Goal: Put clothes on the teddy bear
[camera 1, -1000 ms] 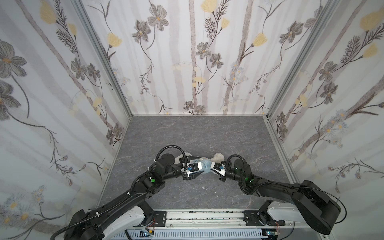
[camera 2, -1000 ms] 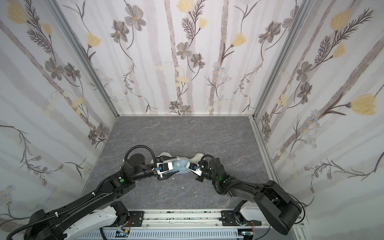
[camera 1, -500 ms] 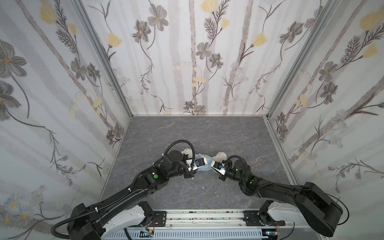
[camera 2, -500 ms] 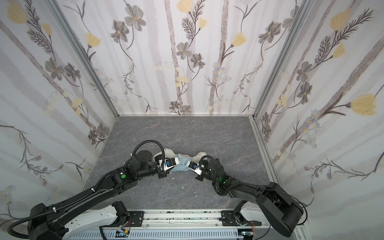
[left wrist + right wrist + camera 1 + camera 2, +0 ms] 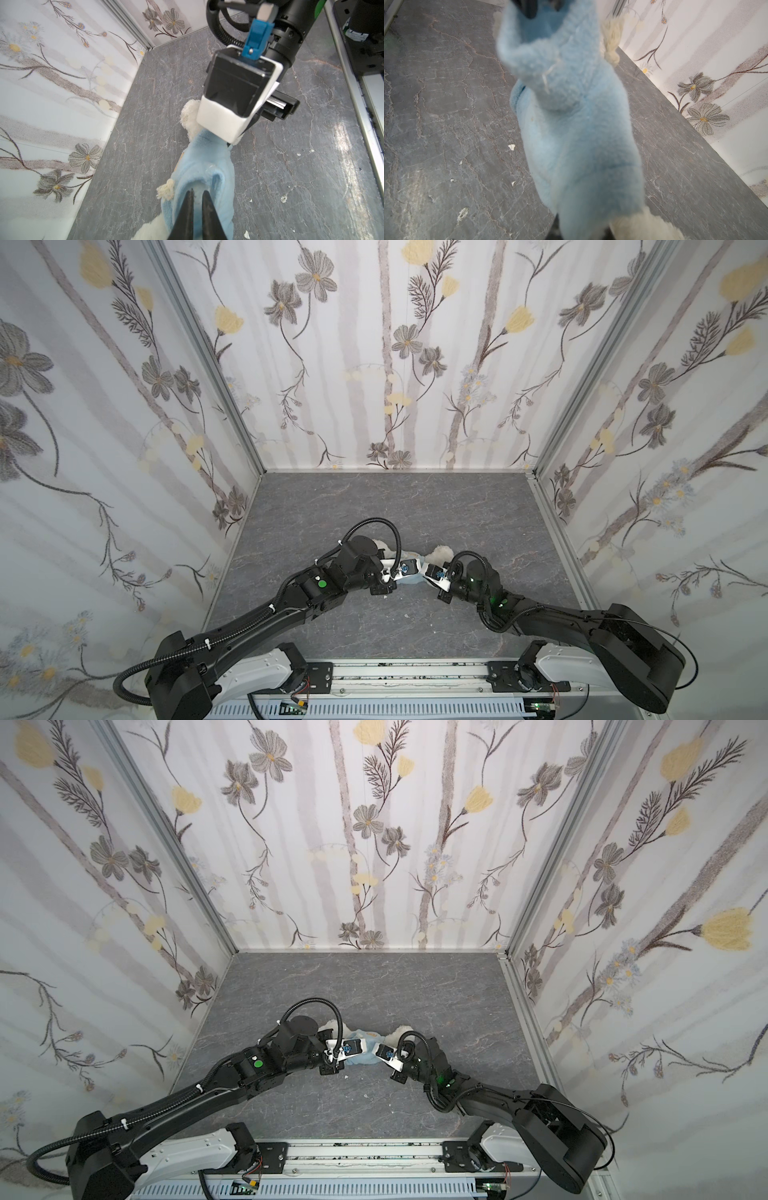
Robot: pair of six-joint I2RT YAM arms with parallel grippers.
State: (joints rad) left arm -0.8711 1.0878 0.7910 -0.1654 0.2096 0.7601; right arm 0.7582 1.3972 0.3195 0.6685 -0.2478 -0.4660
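And the left gripper [image 5: 197, 194] has snapped in! A second ago its fingers stood wide. Now they're drawn almost together, nipping the rim of the hoodie [image 5: 203, 166] at its hood opening. That wrist has also swung away from the rail [image 5: 395, 672], and we see less blue between the arms than before. The right gripper [image 5: 580, 231] hasn't budged: its fingers are pressed together, buried under the fleece at the hoodie's other end. Whether any fur is caught in there too, we cannot tell.

So the teddy bear [image 5: 190, 116] is strung out between the two sets of fingers, up above the tabletop [image 5: 374, 506]. It's fluffy white and mostly swallowed by pale-blue fleece. Fur peeks out just past the right fingers and again behind the left ones, and the face is hidden from us. A cream tassel [image 5: 166, 190] hangs just beside the left fingertips.

In both top views the left arm's cable loop [image 5: 374, 526] arches across the bear. From the left wrist, the right arm's camera housing [image 5: 234, 93] blocks the far end. White flecks [image 5: 283, 198] dot the tabletop below the fingers, with floral walls [image 5: 374, 364] all round.
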